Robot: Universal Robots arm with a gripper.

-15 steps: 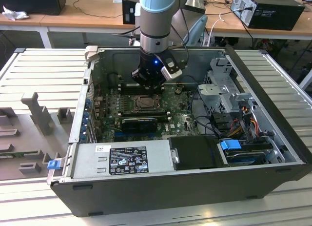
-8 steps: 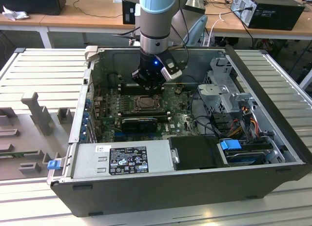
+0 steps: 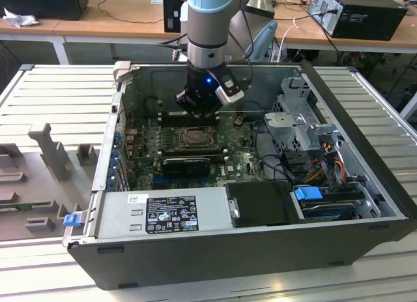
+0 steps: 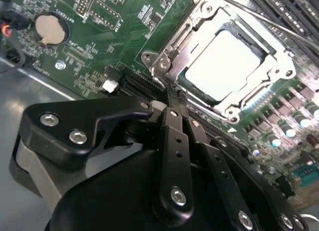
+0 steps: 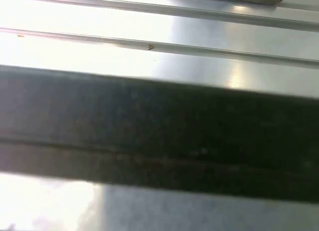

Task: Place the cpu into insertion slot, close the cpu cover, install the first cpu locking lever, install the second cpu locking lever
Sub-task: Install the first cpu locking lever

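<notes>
- So the black claw on the grey-and-blue robot arm is hanging down inside the open black desktop computer case, just above the green motherboard and right next to the socket on its far side in the exterior view.
- In the second wrist view the claw looks pinched together: the two slim black fingers run side by side and meet at the tips, nothing held between them as far as I can see.
- Those tips sit right at the edge of the socket frame, by one corner screw; can't tell if they actually touch it.
- The small flat square cpu with the pale silvery face is already lying flat in the black-rimmed square insertion slot.
- The thin grey metal cpu cover with the big square window is folded down around the chip, so the chip shows through the window.
- A round silver coin battery sits on the board well away from the socket.
- The case lies on its side on a pale ribbed metal counter, with a silver power supply box along its near edge.
</notes>
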